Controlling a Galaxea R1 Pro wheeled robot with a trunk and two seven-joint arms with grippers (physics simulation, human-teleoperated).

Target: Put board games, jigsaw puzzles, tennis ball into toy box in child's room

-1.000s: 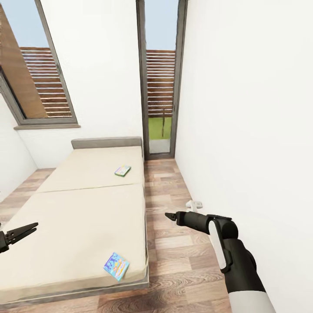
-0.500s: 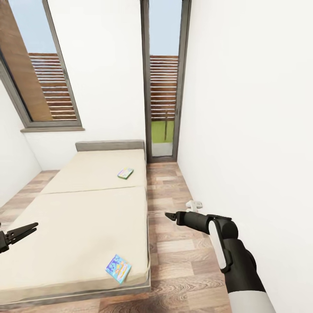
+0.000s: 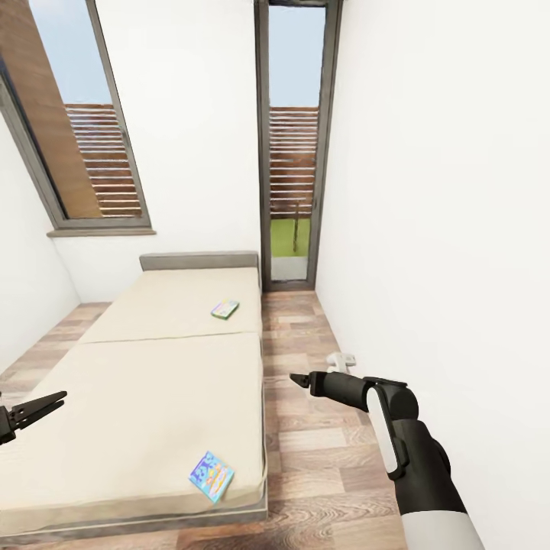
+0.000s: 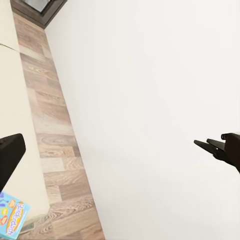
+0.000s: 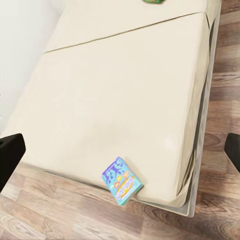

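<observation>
The robot's head view has tilted up from the low beige bed (image 3: 153, 382), so the blue flat game box (image 3: 211, 476) sits lower, and both the left gripper (image 3: 46, 403) and right gripper (image 3: 299, 379) are wide open and empty.

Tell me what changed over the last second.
Only the camera moved: the whole view shifted, so the bed and windows sit lower in the head view. Both board games, the blue one and the green one, lie unmoved. Left gripper and right gripper hold nothing.
</observation>
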